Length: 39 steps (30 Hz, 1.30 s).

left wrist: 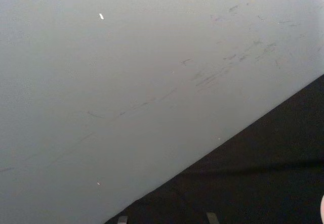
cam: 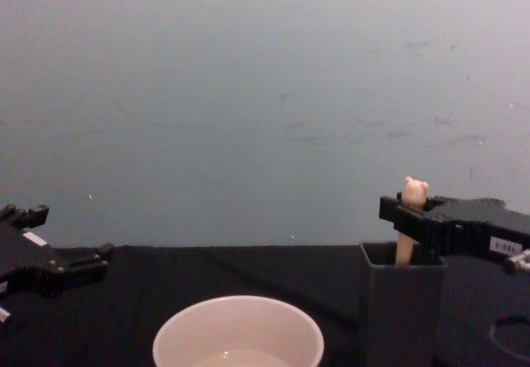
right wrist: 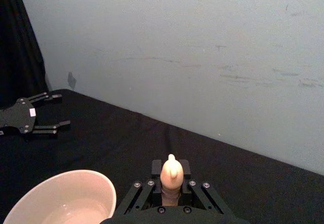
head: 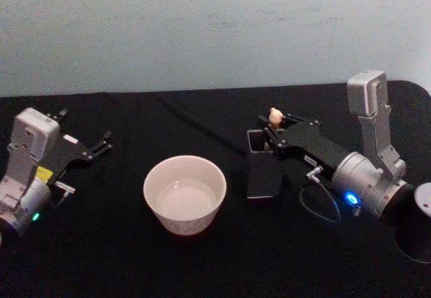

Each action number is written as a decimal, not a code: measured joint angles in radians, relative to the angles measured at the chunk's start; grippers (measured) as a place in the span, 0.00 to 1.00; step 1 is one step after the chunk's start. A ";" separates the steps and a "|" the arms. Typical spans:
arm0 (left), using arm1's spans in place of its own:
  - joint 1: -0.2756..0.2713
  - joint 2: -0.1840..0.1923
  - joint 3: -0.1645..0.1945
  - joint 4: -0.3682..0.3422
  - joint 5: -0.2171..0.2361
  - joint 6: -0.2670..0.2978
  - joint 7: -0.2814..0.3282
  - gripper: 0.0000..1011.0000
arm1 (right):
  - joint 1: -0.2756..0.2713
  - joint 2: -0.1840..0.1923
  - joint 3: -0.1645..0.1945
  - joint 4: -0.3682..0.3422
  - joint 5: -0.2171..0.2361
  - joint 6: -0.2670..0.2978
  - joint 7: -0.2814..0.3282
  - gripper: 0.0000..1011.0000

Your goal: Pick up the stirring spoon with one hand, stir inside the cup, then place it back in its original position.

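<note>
Chest view: the right end effector grips the spoon below its bear head, above the holder. The spoon is probably light, stiff and smooth; the left end effector rests released.

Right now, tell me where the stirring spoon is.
The stirring spoon stands upright in the dark holder, right of the cup, with the right claw closed around its handle below the bear head.

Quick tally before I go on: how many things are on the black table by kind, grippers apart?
Spoons: 1, the stirring spoon, standing in the holder, handle between the right gripper's fingers.
Cups: 1, the cream cup.
Holders: 1, the dark square holder.
Total: 3 things.
Grippers: 2; the left gripper is open, off to the left.
</note>
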 joint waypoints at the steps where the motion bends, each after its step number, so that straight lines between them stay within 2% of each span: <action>1: 0.000 0.000 0.000 0.000 0.000 0.000 0.000 0.99 | -0.002 -0.002 0.001 0.001 -0.001 0.002 -0.001 0.21; 37: 0.000 0.000 0.000 0.000 0.000 0.000 0.000 0.99 | -0.014 -0.014 0.008 0.020 -0.017 0.027 -0.017 0.21; 38: 0.000 0.000 0.000 0.000 0.000 0.000 0.000 0.99 | -0.014 -0.014 0.008 0.020 -0.017 0.027 -0.017 0.21; 39: 0.000 0.000 0.000 0.000 0.000 0.000 0.000 0.99 | -0.014 -0.014 0.008 0.020 -0.017 0.027 -0.017 0.27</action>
